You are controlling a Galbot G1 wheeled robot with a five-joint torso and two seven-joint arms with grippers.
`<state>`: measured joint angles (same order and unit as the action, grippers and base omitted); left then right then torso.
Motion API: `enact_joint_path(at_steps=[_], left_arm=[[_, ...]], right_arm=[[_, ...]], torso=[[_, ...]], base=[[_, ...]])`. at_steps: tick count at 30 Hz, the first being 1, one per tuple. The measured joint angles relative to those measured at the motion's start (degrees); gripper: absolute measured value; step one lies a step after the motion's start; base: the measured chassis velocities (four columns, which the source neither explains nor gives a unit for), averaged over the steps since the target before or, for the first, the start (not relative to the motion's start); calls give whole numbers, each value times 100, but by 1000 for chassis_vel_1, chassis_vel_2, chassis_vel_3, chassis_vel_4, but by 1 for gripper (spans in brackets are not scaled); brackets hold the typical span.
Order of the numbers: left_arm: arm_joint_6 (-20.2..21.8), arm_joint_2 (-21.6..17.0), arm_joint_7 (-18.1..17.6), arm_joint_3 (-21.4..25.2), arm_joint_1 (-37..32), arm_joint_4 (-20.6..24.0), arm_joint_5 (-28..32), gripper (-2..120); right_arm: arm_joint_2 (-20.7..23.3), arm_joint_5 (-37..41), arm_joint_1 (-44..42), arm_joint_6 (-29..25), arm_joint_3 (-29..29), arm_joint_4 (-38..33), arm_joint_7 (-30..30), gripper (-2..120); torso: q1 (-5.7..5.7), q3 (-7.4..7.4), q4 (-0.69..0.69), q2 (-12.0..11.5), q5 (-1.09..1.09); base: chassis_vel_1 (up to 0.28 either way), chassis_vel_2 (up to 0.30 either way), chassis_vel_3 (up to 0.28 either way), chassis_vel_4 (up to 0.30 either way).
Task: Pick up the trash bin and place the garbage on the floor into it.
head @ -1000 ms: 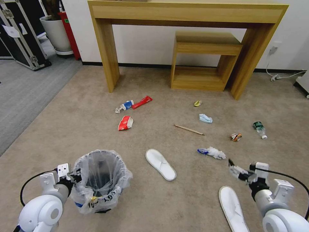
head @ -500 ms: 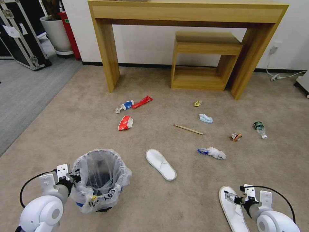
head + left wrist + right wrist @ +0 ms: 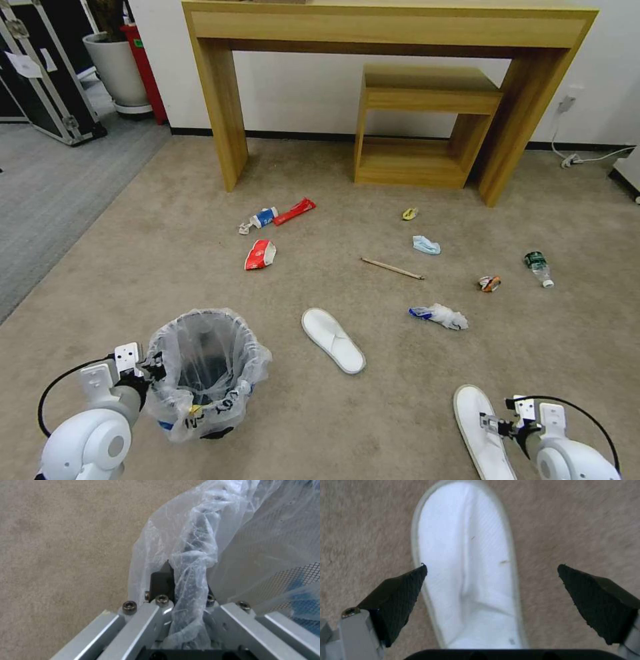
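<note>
1. The left tool (image 3: 155,367) is clamped on the bagged rim of the trash bin (image 3: 203,370), at the bin's left side; in the left wrist view its dark fingers (image 3: 162,580) pinch the crinkled plastic.
2. The trash bin stands upright with its mouth open upward, on the floor (image 3: 167,267) at the near left.
3. The right tool (image 3: 489,424) sits low at the near right, directly over the nearer white slipper (image 3: 480,430).
4. In the right wrist view its fingers (image 3: 400,597) are spread wide, one on each side of that slipper (image 3: 466,580), not touching it.
5. This slipper's long axis runs from the robot outward, leaning a little left.
6. The second slipper (image 3: 332,339) lies mid-floor, its long axis diagonal, from far left to near right.
7. The wooden stick (image 3: 392,268) lies almost crosswise; the bottle (image 3: 537,267) lies on its side well to the right, cap toward the robot.
</note>
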<state>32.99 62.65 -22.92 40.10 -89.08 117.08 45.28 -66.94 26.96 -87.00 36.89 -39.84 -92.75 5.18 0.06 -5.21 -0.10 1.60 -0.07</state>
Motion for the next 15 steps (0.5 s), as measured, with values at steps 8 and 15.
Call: enact_joint_path(at_steps=[8, 15], left_arm=[[-30, 24, -19, -34, 25, -60, -8, 2], [-69, 22, -16, -39, 18, -77, -12, 2]], right_arm=[[-282, -274, 184, -343, 179, 458, -73, 88], [-450, -447, 300, -527, 288, 656, -91, 68]], torso=[[0, 0, 0, 0, 1], [0, 0, 0, 0, -1]], base=[[0, 0, 0, 0], [0, 0, 0, 0]])
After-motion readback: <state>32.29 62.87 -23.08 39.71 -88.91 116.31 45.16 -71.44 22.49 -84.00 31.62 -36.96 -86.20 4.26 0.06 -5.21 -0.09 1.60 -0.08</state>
